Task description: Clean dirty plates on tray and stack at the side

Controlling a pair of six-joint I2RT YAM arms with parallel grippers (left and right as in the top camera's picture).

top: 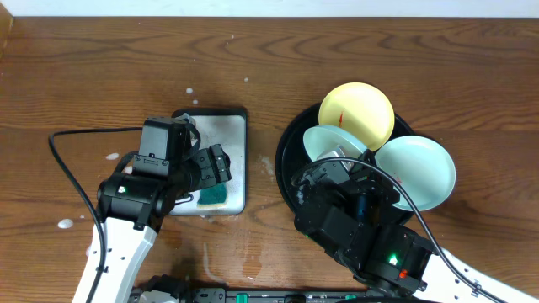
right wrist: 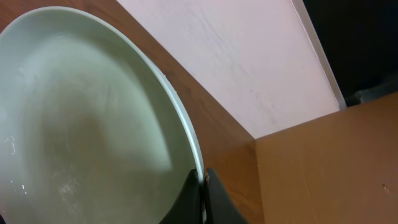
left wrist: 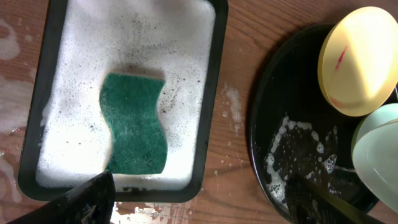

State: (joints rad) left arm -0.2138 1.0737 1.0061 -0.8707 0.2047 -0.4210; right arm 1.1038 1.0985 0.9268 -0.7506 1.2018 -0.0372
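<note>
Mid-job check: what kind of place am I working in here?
Likely a tabletop dishwashing mock-up, not a kitchen: wooden table, soapy tray with a green sponge, mint-green plate pinched in the right jaws.

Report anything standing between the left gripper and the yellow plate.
Nothing tall does. The left gripper hangs open over the soapy tray. Toward the yellow plate lie only that tray's right wall, a strip of table and the black tray rim. The nearer mint plate sits just beside that line.
</note>
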